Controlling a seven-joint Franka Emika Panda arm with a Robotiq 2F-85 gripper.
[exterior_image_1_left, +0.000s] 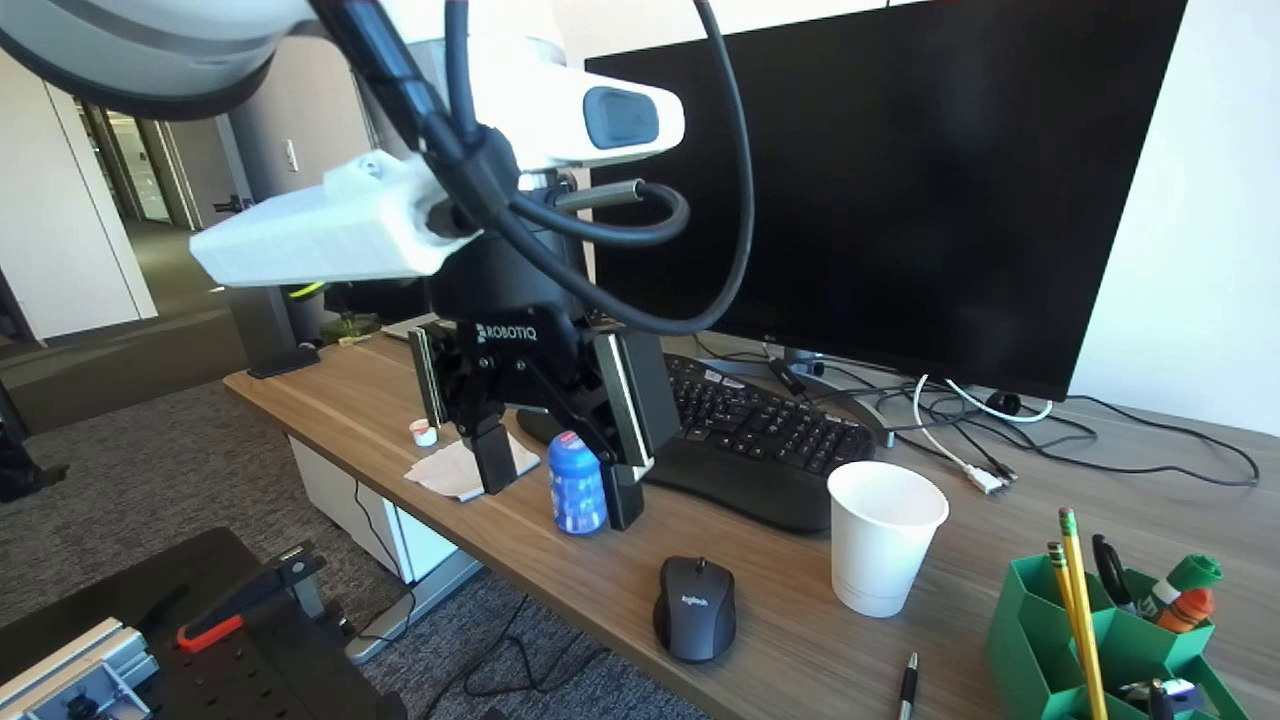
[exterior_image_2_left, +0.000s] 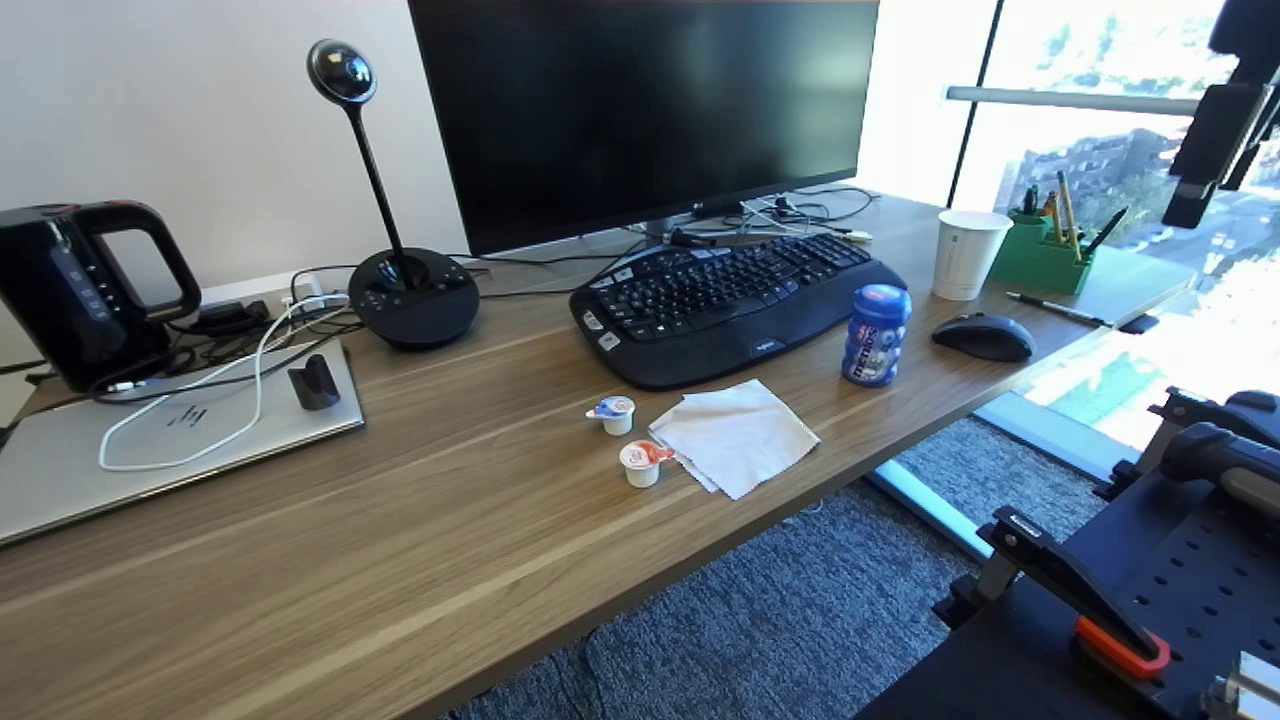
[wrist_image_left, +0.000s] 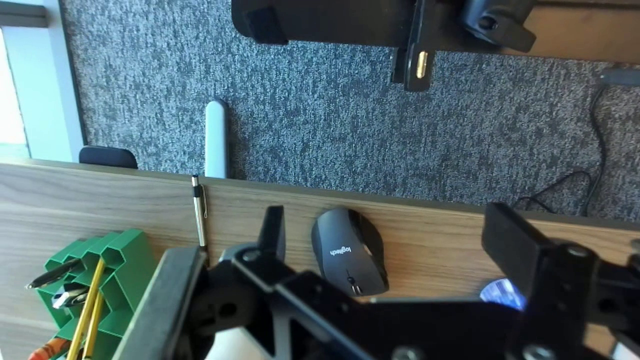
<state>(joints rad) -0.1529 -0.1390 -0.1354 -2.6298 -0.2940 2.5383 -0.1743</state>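
From where I stand, the claw (exterior_image_1_left: 558, 497) hangs well above the level of the counter (exterior_image_1_left: 800, 665), its two fingers spread wide, gripping nothing and touching nothing. Below it on the wood lies a dark mouse (wrist_image_left: 349, 251); in the wrist view it shows between the fingertips, rather nearer the one on the side of the green organizer (wrist_image_left: 134, 272). Its long axis runs roughly crosswise to the line joining those tips, a little skewed, so its flanks face the fingers. Whether it sits squarely beneath the claw I can't tell. Out past that nearer finger lies a pen (wrist_image_left: 198, 215), and a white cup (exterior_image_1_left: 880, 560) is mostly hidden behind the same finger. Behind the opposite one peeks a blue bottle (wrist_image_left: 501, 293).
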